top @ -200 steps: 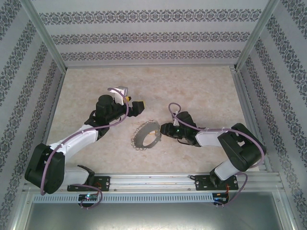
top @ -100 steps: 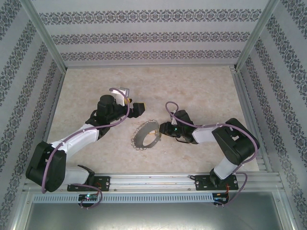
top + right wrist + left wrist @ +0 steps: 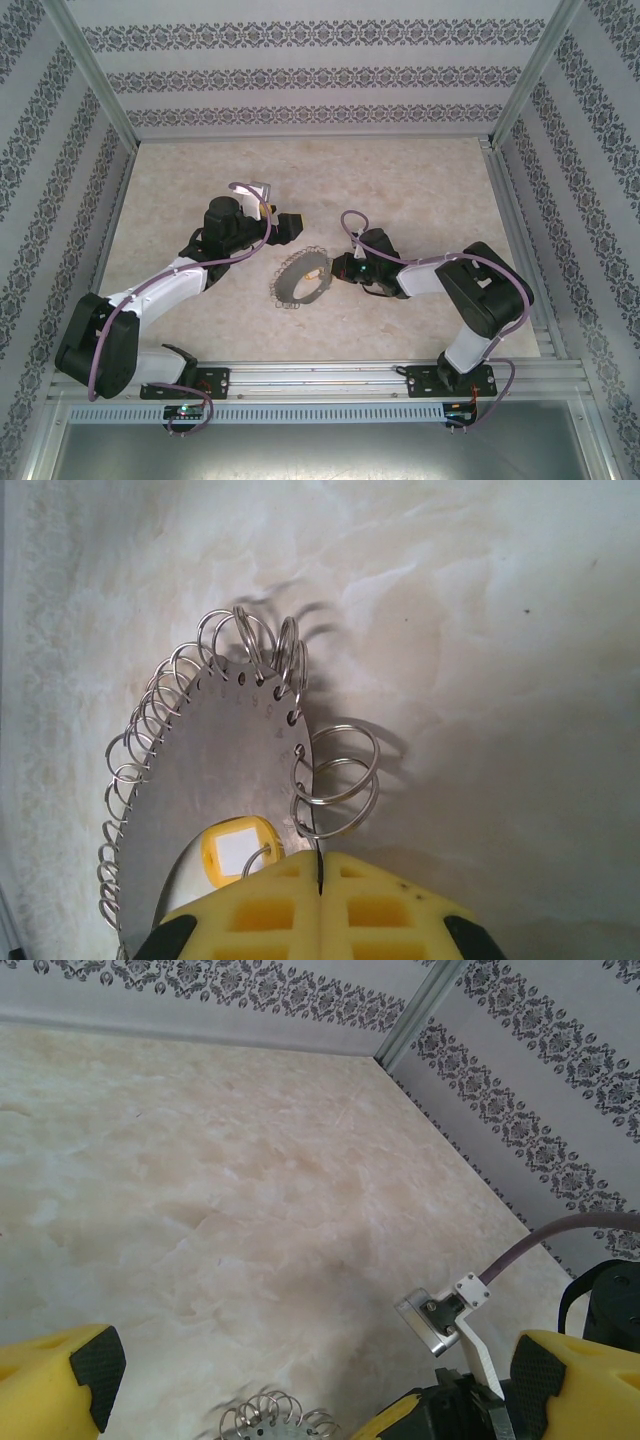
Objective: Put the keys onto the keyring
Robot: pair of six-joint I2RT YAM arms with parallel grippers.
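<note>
The keyring [image 3: 296, 282] is a grey metal hoop rimmed with several small wire loops [image 3: 150, 720], held tilted over the middle of the table. My right gripper [image 3: 318, 865] is shut on its rim, yellow pads pressed together; it reaches in from the right in the top view [image 3: 340, 268]. One key's yellow head [image 3: 232, 850] with a white label sits against the hoop's inner side just left of the pads, a wire loop through its hole; its shaft is hidden. My left gripper [image 3: 287, 228] hovers open up-left of the hoop, with the hoop's loops [image 3: 265, 1418] below its wide-apart fingers [image 3: 60, 1375].
The marble-patterned tabletop [image 3: 420, 190] is ringed by patterned walls and metal posts [image 3: 420, 1005]. The right arm's wrist bracket and cable [image 3: 440, 1315] sit close in front of my left gripper. A rail [image 3: 320, 378] runs along the near edge.
The right arm has drawn its elbow in and nudged its gripper left, carrying the keyring slightly up and left. The left gripper has barely shifted.
</note>
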